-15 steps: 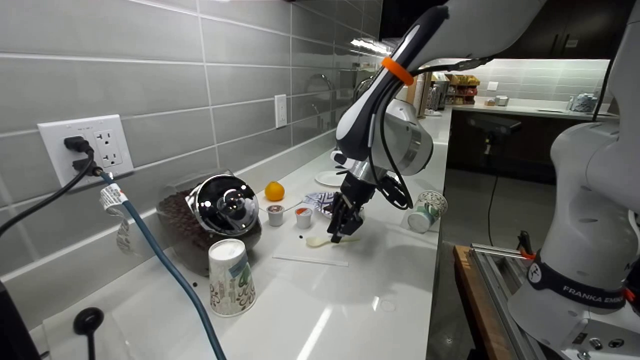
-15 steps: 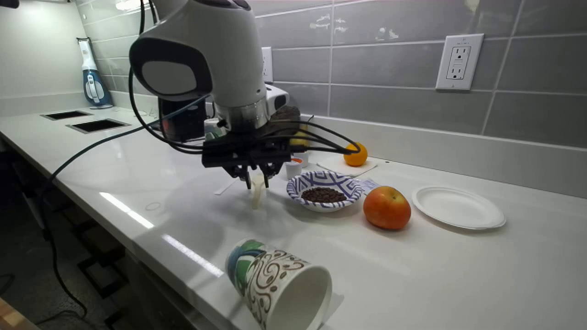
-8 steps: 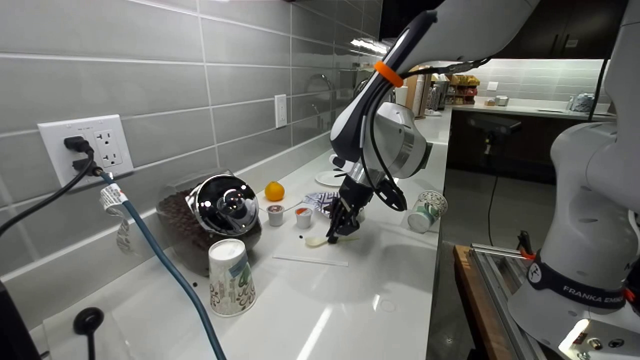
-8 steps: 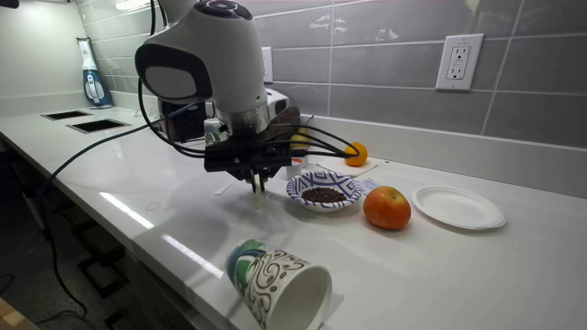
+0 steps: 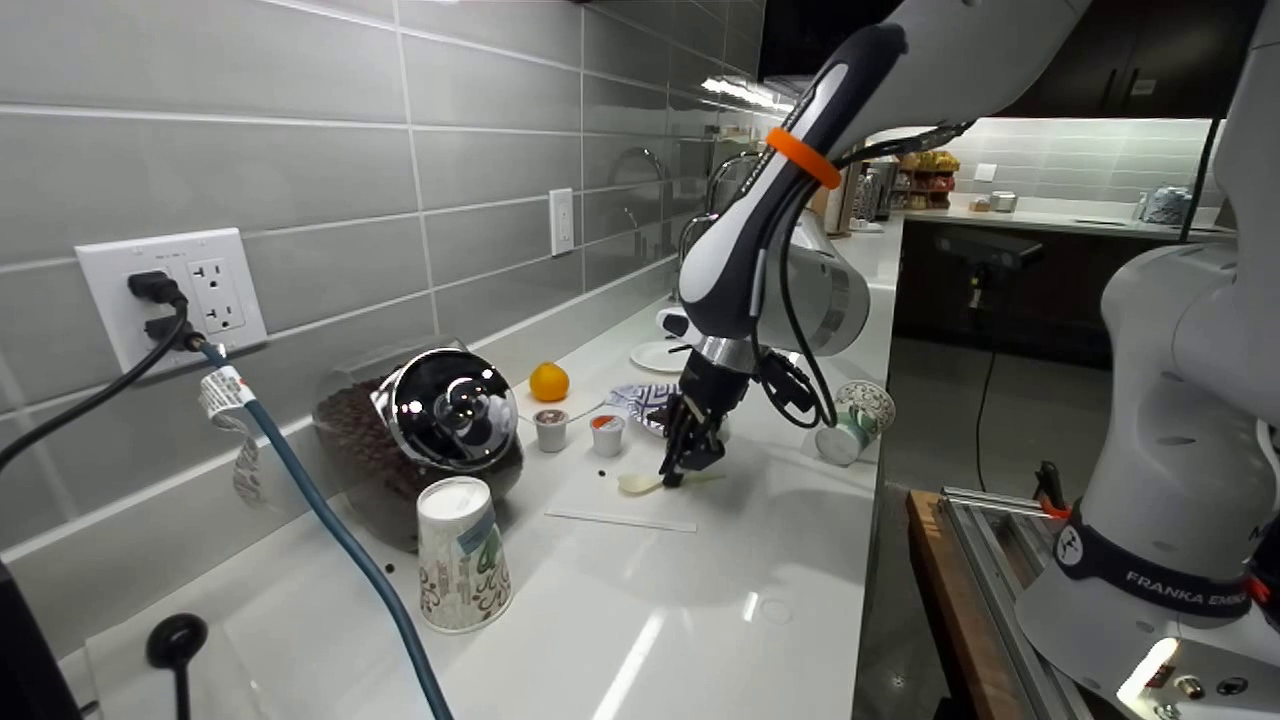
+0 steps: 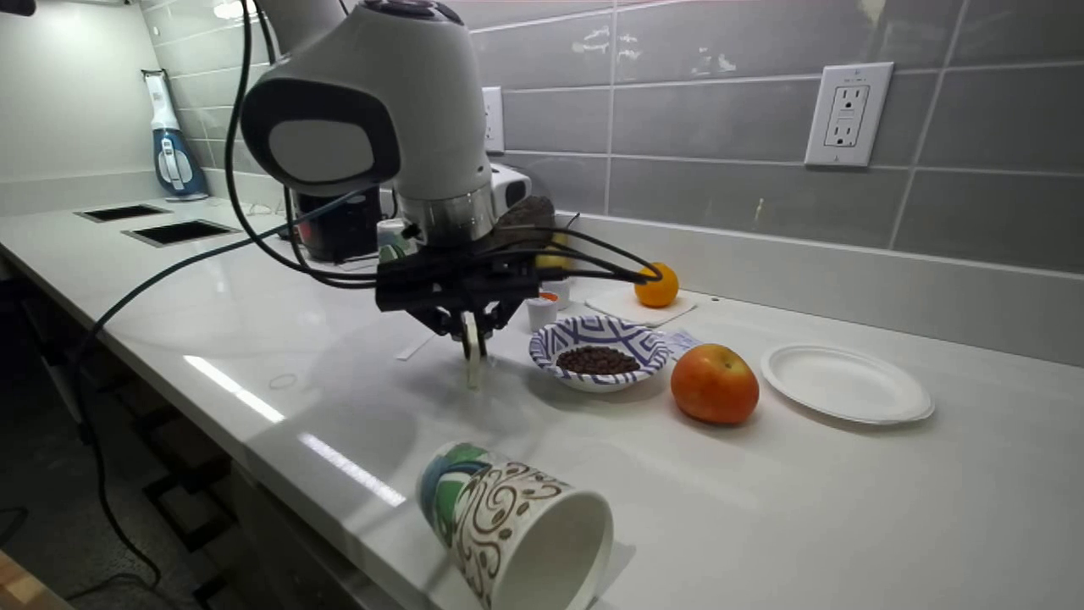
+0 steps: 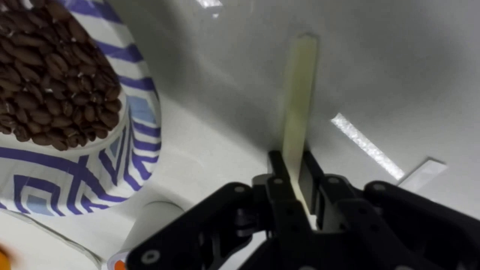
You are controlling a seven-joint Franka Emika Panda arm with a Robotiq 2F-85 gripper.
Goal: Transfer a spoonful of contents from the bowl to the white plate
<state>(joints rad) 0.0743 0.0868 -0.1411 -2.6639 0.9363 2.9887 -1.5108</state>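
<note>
The gripper (image 7: pixel 294 160) is holding the pale yellow spoon (image 7: pixel 300 101) by its handle: the two fingers (image 7: pixel 278 168) are pressing it between them, one from each side. In an exterior view the scoop (image 5: pixel 638 485) of the spoon is pointing toward the tiled wall (image 5: pixel 500 170), and the handle end is pointing the opposite way, toward the free edge of the counter (image 5: pixel 760 560). Its long axis is therefore running across the counter, and it is looking nearly level. Whether the spoon is touching the surface below, I cannot tell. In the wrist view the same axis is going almost straight up the view, leaning a little to the right, with the flat handle end pointing to the top; the scoop is hiding behind the gripper.

The bowl (image 6: pixel 566 335), white with a blue-purple pattern, is standing near the spoon but apart from it, and it is containing many dark brown beans (image 7: pixel 56 86). In an exterior view the white plate (image 6: pixel 847 381) is lying past the bowl, well apart from the spoon, and a red-orange fruit (image 6: pixel 715 385) is resting between the bowl and the plate. In both exterior views a paper cup (image 6: pixel 508 517) is lying on its side. Another paper cup (image 5: pixel 463 570) is standing upside down, and a thin white strip (image 5: pixel 620 521) is lying near the spoon.
</note>
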